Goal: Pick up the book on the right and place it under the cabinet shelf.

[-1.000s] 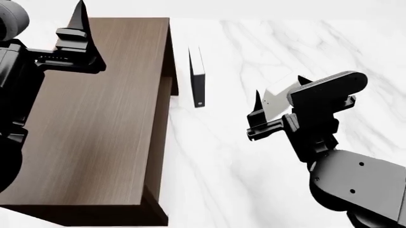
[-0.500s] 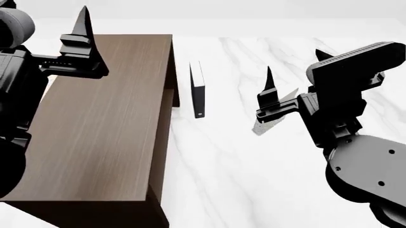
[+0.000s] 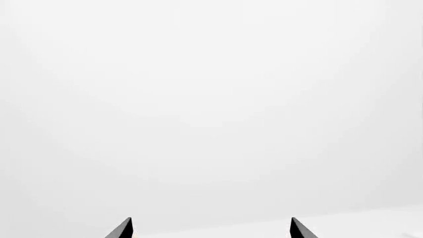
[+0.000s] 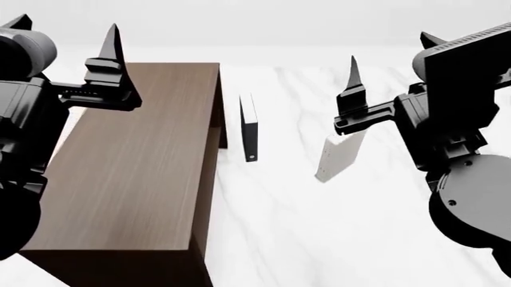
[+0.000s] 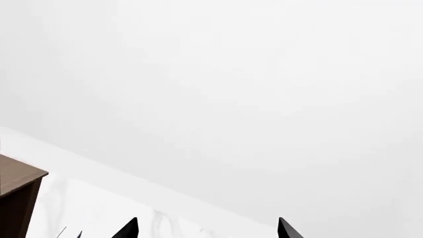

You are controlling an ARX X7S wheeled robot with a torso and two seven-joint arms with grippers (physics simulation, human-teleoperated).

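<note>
Right tool raised high, tips spread, empty. Left tool above cabinet, spread, idle. Book upright on table, right of cabinet, past black book. Advise: lower, straddle top edge, pinch squarely; thin, tip risk.

The left gripper is cut off by the frame edge in the left wrist view, where only two dark fingertips show against blank white, and in the head view its far finger is largely hidden behind the arm. The right gripper is likewise reduced to two tips in the right wrist view, and the head view shows one finger in full while the other is mostly behind the arm housing. The cabinet shows only its top and dark sides, so the shelf inside is hidden, and the upper end of the pale book is covered by the right gripper, so contact cannot be confirmed.
</note>
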